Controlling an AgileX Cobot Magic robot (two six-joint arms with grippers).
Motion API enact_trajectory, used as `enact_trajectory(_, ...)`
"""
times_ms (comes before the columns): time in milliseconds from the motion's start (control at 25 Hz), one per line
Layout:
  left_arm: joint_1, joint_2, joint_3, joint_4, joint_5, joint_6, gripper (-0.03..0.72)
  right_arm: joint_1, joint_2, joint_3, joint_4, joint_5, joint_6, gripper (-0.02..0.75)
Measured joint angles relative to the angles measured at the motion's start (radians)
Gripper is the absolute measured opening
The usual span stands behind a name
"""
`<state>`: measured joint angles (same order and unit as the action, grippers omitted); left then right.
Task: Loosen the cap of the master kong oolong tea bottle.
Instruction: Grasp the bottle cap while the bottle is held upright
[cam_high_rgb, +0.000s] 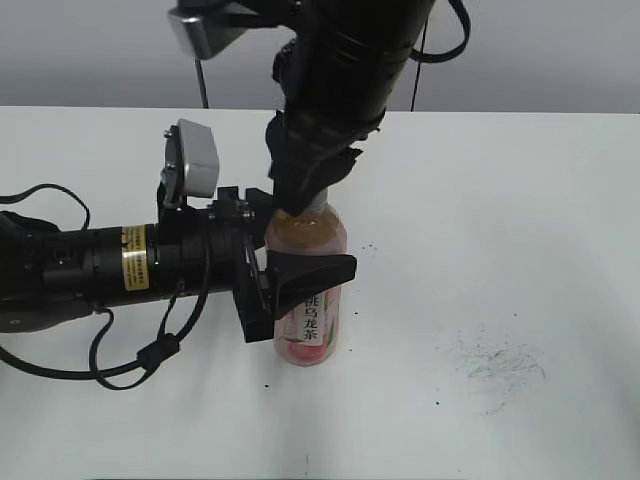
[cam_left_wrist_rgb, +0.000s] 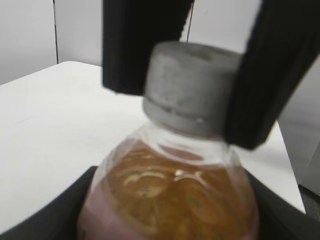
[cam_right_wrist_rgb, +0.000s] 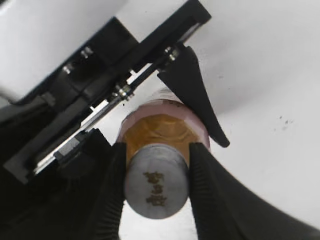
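The master kong oolong tea bottle (cam_high_rgb: 312, 305) stands upright on the white table, amber tea above a pink label with a white strip of black characters. My left gripper (cam_high_rgb: 290, 285) comes in from the left and is shut on the bottle's body; its dark fingers flank the bottle (cam_left_wrist_rgb: 170, 200) at the bottom of the left wrist view. My right gripper (cam_high_rgb: 305, 200) reaches down from above and is shut on the cap (cam_right_wrist_rgb: 156, 181), a grey-white round cap with a dark logo. In the left wrist view its two black fingers press both sides of the cap (cam_left_wrist_rgb: 190, 87). The cap is partly hidden in the exterior view.
The white table (cam_high_rgb: 500, 220) stretches around the bottle, with a faint dark scuff mark (cam_high_rgb: 495, 365) at the right front. The left arm's black body and cables (cam_high_rgb: 90, 270) lie along the table's left side. The left gripper's frame (cam_right_wrist_rgb: 100, 95) fills the right wrist view's left.
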<state>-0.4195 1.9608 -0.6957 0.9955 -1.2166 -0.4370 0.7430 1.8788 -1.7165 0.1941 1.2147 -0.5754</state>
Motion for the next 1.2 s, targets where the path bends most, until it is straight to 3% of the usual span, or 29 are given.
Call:
enact_trajectory(640, 0.000, 0.000, -0.001, 0.010, -0.002, 0.008, 0.448, 0.000, -0.011, 0.003, -0.004, 0.010, -1.484, 0.278)
enact_trajectory(760, 0.000, 0.000, -0.001, 0.010, -0.002, 0.008, 0.448, 0.000, -0.011, 0.003, -0.005, 0.009, -1.660, 0.278)
enact_trajectory(960, 0.000, 0.000, -0.001, 0.010, -0.002, 0.008, 0.448, 0.001, -0.011, 0.003, -0.006, 0.007, -1.700, 0.278)
enact_trajectory(1080, 0.000, 0.000, -0.001, 0.010, -0.002, 0.008, 0.448, 0.001, -0.012, 0.003, -0.006, 0.008, -1.517, 0.290)
enact_trajectory(1200, 0.000, 0.000, -0.001, 0.008, -0.002, 0.002, 0.448, 0.001, -0.012, 0.003, -0.002, 0.007, -1.233, 0.440)
